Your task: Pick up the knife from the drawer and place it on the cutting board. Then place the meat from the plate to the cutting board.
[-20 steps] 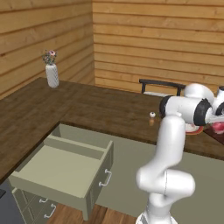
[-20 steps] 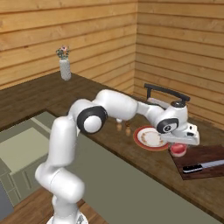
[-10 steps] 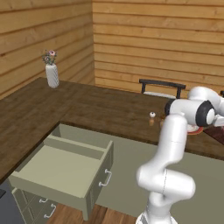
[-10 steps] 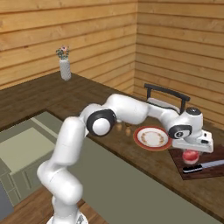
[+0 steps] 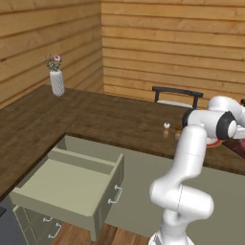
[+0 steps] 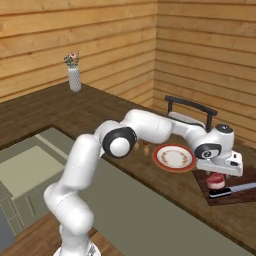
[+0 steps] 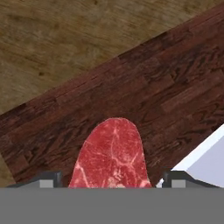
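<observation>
The meat (image 7: 111, 157), a marbled red lump, lies on the dark cutting board (image 7: 153, 87). My gripper (image 7: 114, 179) stands open right over it, one fingertip on each side with a small gap to the meat. In the right base view the gripper (image 6: 220, 172) hovers just above the meat (image 6: 216, 181) at the left end of the cutting board (image 6: 240, 197). The knife (image 6: 235, 190) lies on the board beside the meat, and its pale blade (image 7: 205, 157) shows in the hand view. The plate (image 6: 174, 157) sits to the left with nothing on it. The drawer (image 5: 72, 182) stands pulled out.
A white vase of flowers (image 6: 74, 77) stands far back on the counter. A black-railed chair stands behind the plate by the wall. Small shakers (image 5: 166, 127) stand on the counter near the arm. The open drawer juts out below the counter's front edge.
The arm has carried the meat from beside the plate rightward onto the cutting board. The jaws have widened and now stand off the meat.
</observation>
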Robot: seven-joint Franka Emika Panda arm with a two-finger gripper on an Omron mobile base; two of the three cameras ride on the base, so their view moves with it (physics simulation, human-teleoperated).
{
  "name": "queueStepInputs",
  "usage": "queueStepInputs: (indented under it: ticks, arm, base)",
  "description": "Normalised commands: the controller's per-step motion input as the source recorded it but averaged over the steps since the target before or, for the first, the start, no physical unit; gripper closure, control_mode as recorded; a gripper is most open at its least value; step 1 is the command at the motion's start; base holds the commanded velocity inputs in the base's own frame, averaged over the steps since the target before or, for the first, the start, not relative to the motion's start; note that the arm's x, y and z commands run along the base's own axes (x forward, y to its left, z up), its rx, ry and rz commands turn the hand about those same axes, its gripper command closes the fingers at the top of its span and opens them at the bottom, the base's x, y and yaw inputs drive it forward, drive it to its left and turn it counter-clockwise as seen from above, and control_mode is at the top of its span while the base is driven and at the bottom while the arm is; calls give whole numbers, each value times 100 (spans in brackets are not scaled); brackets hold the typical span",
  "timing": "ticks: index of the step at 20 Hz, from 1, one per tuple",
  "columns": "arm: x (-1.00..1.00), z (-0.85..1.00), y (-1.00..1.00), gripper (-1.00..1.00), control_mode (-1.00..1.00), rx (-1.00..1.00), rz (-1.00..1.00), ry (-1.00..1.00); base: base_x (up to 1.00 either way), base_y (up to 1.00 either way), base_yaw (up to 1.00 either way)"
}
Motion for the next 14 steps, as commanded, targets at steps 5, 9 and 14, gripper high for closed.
queueStepInputs:
  ticks: [5,9,14]
  arm:
    - [6,-3,0,-100,-100,3,0,0]
    - [-11,57,0,-100,-100,4,0,-11]
    - [-57,93,45,-100,-100,3,0,-14]
  base:
    - [0,0,0]
    - [0,0,0]
    - [0,0,0]
